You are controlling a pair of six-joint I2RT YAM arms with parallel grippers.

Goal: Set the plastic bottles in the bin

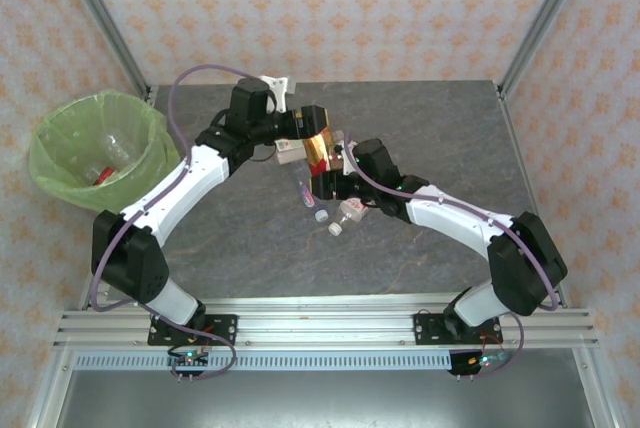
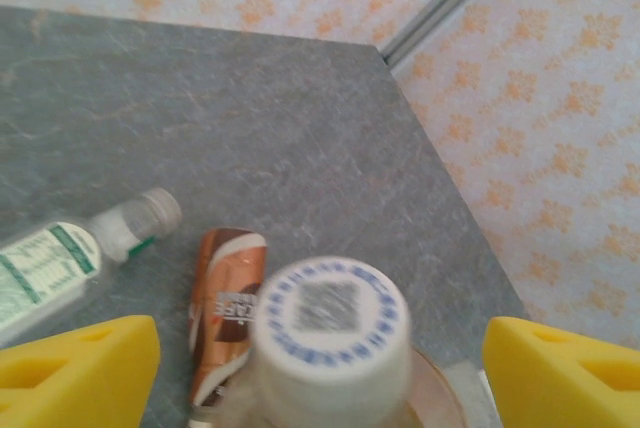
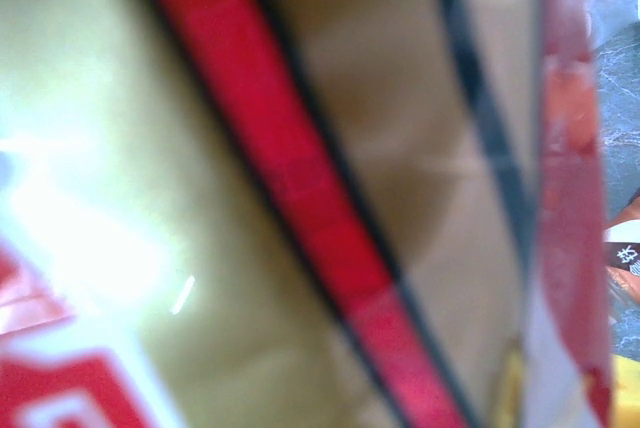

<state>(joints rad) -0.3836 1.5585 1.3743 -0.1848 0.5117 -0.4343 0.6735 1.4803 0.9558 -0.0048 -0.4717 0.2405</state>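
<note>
I have the right jaws grasping a gold-and-red labelled bottle at the middle of the top view, and its label sits right up against my right wrist camera. My left jaws are released: their yellow fingers stand wide on either side of that bottle's white cap and do not touch it.

Past the cap in the left wrist view, an orange-brown bottle lies on the grey tabletop. A white-green bottle lies near it at the left edge.

In the top view a purple-labelled bottle and a clear bottle lie just below the right jaws. The bin stands at the upper left, beside the tabletop's corner, with a red-labelled bottle inside.
</note>
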